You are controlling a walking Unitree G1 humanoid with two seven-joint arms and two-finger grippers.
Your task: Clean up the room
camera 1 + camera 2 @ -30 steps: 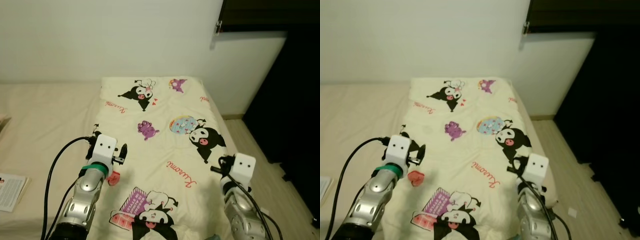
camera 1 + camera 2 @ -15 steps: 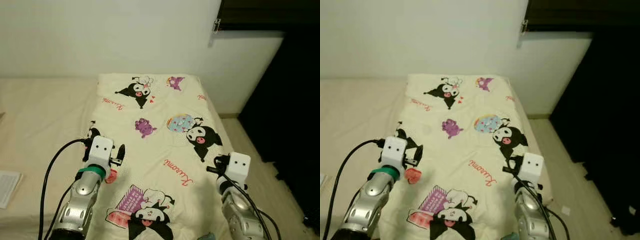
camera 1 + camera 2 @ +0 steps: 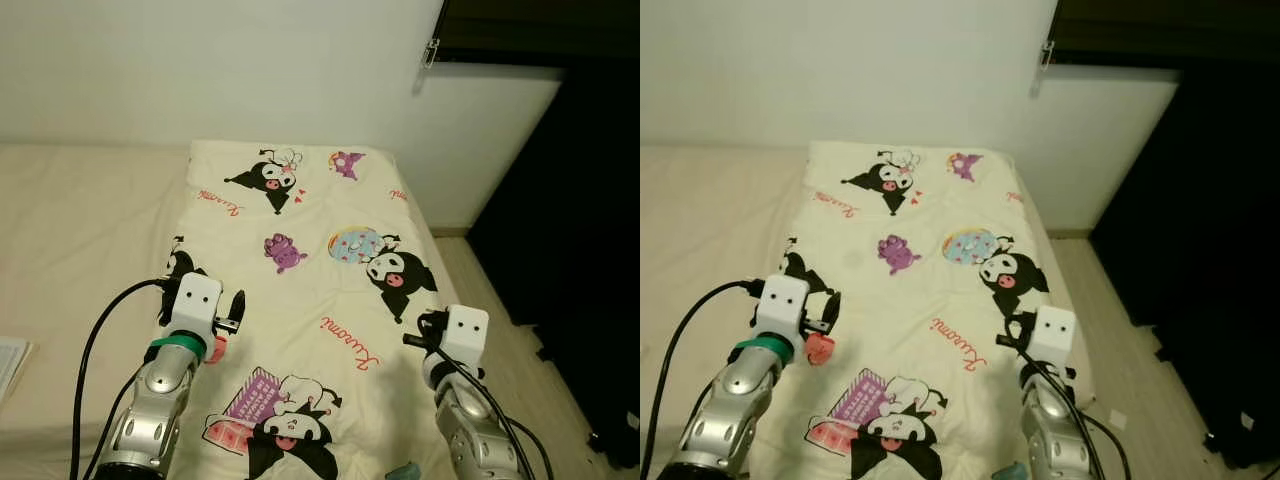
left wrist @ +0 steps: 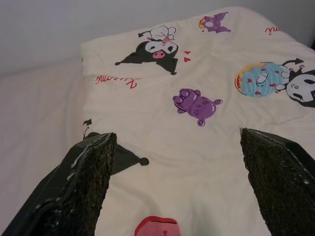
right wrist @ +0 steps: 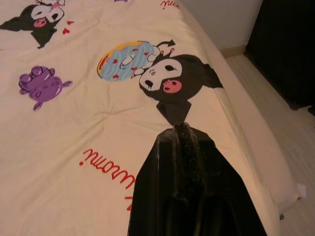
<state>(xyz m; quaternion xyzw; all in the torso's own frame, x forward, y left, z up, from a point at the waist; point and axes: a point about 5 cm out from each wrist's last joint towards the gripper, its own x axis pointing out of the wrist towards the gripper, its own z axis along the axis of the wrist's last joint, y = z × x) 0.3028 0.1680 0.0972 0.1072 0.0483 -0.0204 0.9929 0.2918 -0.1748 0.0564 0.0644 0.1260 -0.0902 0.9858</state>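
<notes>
Blanket, soft and light, is spread flat on the bed; an edge is probably best pinched. Left gripper is held apart above it, right gripper pressed together.

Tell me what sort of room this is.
Most likely a bedroom: a cartoon-print blanket lies spread flat over a low mattress set against a plain white wall, with wood flooring alongside.

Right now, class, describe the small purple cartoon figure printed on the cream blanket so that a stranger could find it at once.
Start at the cream cartoon-print blanket spread over the bed. Near its middle sits the small purple cartoon figure, just left of the blue round doughnut print. It is purple all over; its neighbours are black-and-white characters.
</notes>
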